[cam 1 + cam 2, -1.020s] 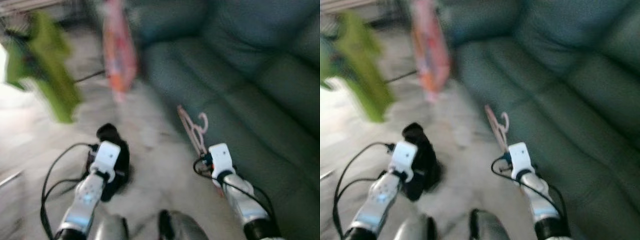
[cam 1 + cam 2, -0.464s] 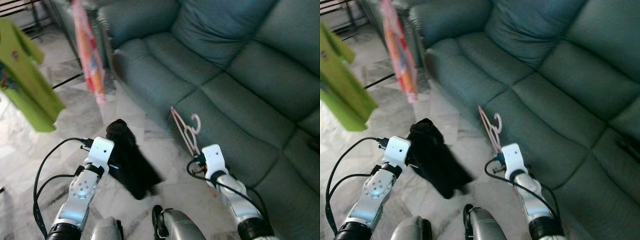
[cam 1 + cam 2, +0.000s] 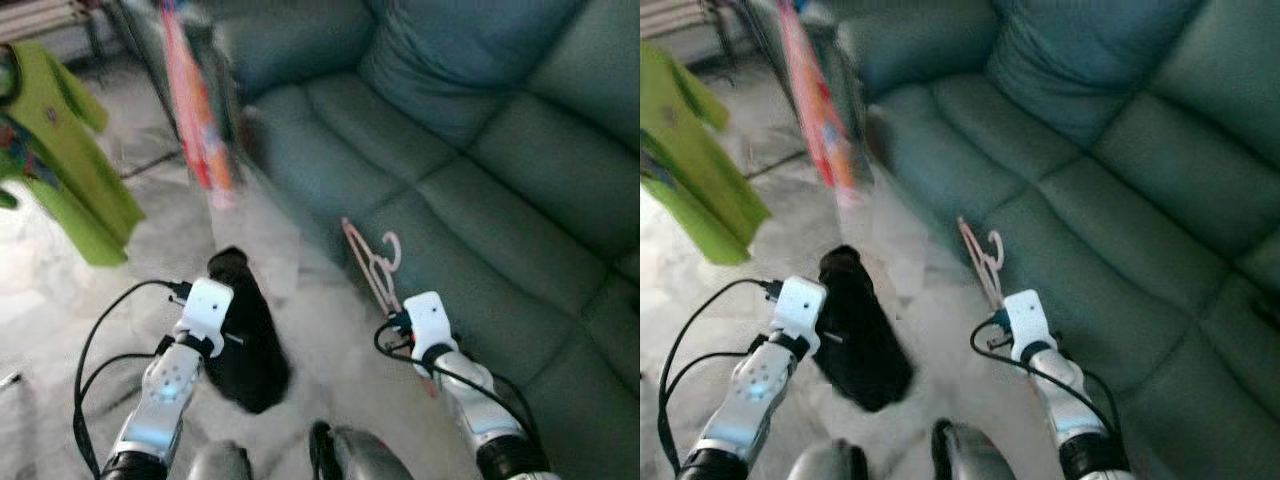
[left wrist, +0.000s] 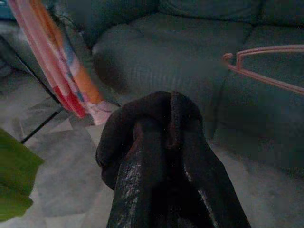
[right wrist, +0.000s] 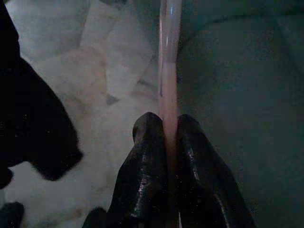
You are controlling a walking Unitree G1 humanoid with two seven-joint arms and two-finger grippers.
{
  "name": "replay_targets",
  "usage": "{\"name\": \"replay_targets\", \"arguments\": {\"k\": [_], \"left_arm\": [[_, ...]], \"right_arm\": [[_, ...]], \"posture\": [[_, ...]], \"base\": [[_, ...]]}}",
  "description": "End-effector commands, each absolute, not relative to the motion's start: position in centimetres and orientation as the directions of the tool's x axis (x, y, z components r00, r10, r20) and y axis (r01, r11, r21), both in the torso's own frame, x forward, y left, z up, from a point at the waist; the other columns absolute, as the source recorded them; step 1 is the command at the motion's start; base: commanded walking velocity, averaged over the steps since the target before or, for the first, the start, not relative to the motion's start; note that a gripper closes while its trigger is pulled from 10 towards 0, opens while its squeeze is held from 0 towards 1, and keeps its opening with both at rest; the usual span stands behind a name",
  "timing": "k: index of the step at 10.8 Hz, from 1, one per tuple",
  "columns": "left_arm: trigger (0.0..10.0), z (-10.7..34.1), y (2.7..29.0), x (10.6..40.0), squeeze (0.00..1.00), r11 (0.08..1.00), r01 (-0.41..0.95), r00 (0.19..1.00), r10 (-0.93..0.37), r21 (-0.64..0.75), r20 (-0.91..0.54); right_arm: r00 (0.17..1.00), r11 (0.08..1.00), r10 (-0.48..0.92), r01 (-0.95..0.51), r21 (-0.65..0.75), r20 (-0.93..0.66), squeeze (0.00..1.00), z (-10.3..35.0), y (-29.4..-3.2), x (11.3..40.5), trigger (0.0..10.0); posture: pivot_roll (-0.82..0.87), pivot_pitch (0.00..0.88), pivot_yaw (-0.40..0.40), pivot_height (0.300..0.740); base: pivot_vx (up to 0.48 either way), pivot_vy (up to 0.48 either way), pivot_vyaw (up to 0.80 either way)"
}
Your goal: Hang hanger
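Hanger (image 3: 373, 266) is pink plastic, pinched between the two black fingers (image 5: 142, 180) of the right tool (image 5: 164, 124), which is clamped tight on one of its bars. It sticks up and forward from the tool, hook end uppermost, over the front edge of the teal sofa (image 3: 480, 160) and not resting on it.

Left tool (image 4: 164, 118) has its fingers closed around a black garment (image 3: 245, 340) (looks like bunched cloth wrapped over the fingertips, though the wrist view is dim). The cloth hangs from the tool over the marble floor (image 3: 290, 300), just left of the sofa front.

Ahead and to the left, a green shirt (image 3: 75, 160) hangs in the air, and a pink-orange garment (image 3: 200, 110) hangs near the sofa's arm. Head views are slightly blurred. Both arms are raised in front of the body, well apart from each other.
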State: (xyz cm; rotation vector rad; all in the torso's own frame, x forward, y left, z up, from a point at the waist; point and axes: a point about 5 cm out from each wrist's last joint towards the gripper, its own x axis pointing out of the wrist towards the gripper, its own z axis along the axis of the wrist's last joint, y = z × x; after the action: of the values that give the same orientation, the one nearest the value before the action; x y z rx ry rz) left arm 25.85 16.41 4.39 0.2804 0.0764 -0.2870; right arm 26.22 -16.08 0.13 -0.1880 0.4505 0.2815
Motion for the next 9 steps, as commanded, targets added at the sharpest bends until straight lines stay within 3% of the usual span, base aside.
{"name": "replay_targets", "arguments": {"k": [1, 3, 6, 9], "left_arm": [[10.0, 4.9, 16.1, 25.9, 0.00, 0.917, 0.301, 0.954, -0.290, 0.262, -0.079], [10.0, 4.8, 15.9, 25.8, 0.00, 0.915, 0.310, 0.951, -0.298, 0.259, -0.085], [10.0, 4.1, 15.5, 25.3, 0.00, 0.884, 0.382, 0.924, -0.357, 0.270, -0.137], [10.0, 3.7, 15.4, 25.3, 0.00, 0.898, 0.361, 0.931, -0.331, 0.252, -0.155]], "right_arm": [[0.859, 0.944, 0.219, -0.306, -0.123, -0.463, 0.00, -0.2, -16.4, 25.9, 10.0], [0.858, 0.942, 0.223, -0.312, -0.126, -0.462, 0.00, -0.1, -16.4, 26.0, 10.0], [0.858, 0.938, 0.232, -0.322, -0.129, -0.458, 0.00, -0.1, -16.4, 25.8, 10.0], [0.853, 0.936, 0.235, -0.328, -0.129, -0.467, 0.00, -0.3, -16.3, 25.6, 10.0]], "posture": [[0.05, 0.141, -0.081, 0.740], [0.05, 0.144, -0.085, 0.740], [0.05, 0.154, -0.087, 0.740], [0.05, 0.155, -0.090, 0.740]], "base": [[0.266, 0.000, -0.52], [0.270, 0.000, 0.00], [0.000, 0.000, 0.00], [0.000, 0.000, 0.00]]}}
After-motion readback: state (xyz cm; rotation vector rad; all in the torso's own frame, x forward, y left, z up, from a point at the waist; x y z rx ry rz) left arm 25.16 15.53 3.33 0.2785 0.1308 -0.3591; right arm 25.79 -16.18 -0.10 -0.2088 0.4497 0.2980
